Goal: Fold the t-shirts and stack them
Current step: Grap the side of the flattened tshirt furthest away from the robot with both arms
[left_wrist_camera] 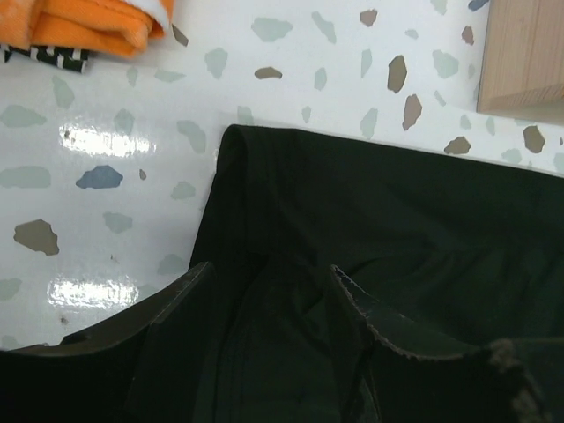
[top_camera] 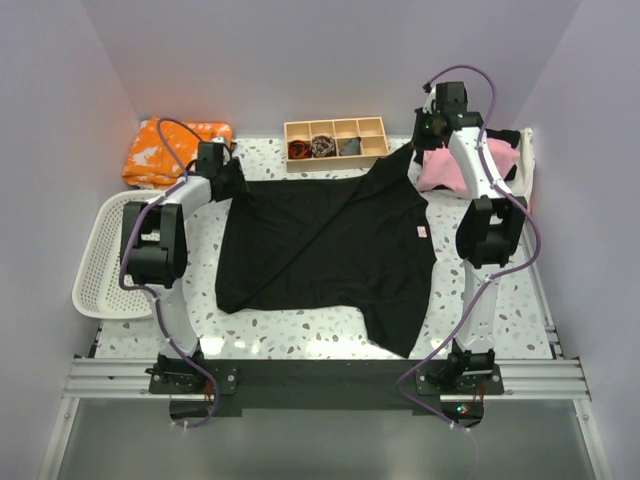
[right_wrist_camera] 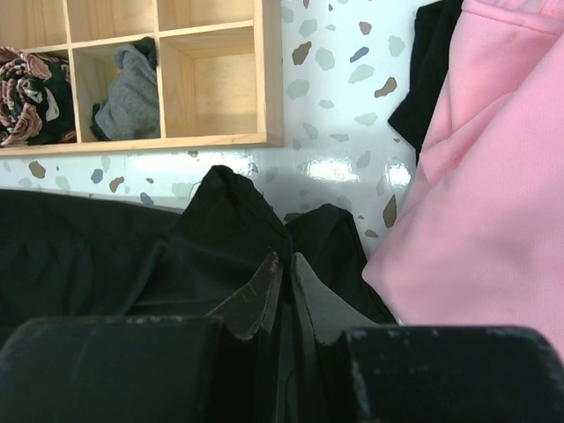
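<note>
Near edge: a metal rail (top_camera: 320, 375) runs across the table (top_camera: 300, 325), with the two arms standing on it, one left and one right.
Middle: the black t-shirt (top_camera: 320, 250) lies spread out on the speckled top. One sleeve points toward the near right, and a small white label (top_camera: 421, 232) sits close to its right edge.
Left edge: a white basket (top_camera: 100, 270) rests beside the left arm, apart from the shirt.
Far-left corner of the shirt: the left gripper (left_wrist_camera: 273, 269) is low over the cloth. Its fingers (left_wrist_camera: 176, 326) stand apart, with black cloth lying under and between them, not clamped.
Far-right corner of the shirt: the right gripper (right_wrist_camera: 285, 260) has its fingers pressed together on a peak of the black cloth, and that corner is drawn up off the table.
Far left: an orange cloth (top_camera: 170, 150) lies bunched just beyond the left gripper.
Far middle: a wooden box (top_camera: 335, 128) holds small rolled pieces (right_wrist_camera: 35, 97) in three of its compartments.
Far right: a pink t-shirt (top_camera: 445, 168) lies just beside the right gripper, with another black cloth (right_wrist_camera: 432, 62) touching it.
</note>
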Robot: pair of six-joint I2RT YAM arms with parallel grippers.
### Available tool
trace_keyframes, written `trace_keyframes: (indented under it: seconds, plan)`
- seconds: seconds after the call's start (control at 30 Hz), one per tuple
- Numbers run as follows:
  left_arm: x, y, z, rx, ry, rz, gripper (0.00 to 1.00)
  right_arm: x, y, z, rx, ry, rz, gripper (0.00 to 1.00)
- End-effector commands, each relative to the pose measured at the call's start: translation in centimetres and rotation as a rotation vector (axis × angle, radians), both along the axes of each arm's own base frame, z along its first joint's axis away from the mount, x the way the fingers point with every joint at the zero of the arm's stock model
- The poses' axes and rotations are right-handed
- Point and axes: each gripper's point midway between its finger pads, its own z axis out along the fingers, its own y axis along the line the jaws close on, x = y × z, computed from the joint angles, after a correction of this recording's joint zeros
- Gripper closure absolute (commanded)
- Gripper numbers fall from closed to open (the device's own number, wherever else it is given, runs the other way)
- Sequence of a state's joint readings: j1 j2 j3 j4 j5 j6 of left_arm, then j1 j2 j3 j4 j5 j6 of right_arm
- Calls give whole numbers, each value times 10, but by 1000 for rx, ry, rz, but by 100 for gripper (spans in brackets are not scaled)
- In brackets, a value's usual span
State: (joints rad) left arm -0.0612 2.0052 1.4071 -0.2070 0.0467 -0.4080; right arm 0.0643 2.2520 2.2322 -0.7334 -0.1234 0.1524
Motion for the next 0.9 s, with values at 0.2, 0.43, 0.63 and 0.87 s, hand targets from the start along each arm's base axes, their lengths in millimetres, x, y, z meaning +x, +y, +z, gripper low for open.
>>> trace_keyframes:
  seconds: [0.2, 0.43, 0.63, 0.87]
  plan:
    - [4, -11, -6, 6, -18, -8, 48, 1, -3, 0, -10, -8, 3, 89]
    - [1, -12, -20, 32, 21, -4, 53, 1, -5, -1, -15, -6, 1, 88]
    - [1, -15, -25, 31, 27, -10, 73, 1, -5, -3, -13, -1, 1, 89]
    - [16, -18, 5, 25, -40, -13, 100, 0, -5, -3, -16, 1, 2, 89]
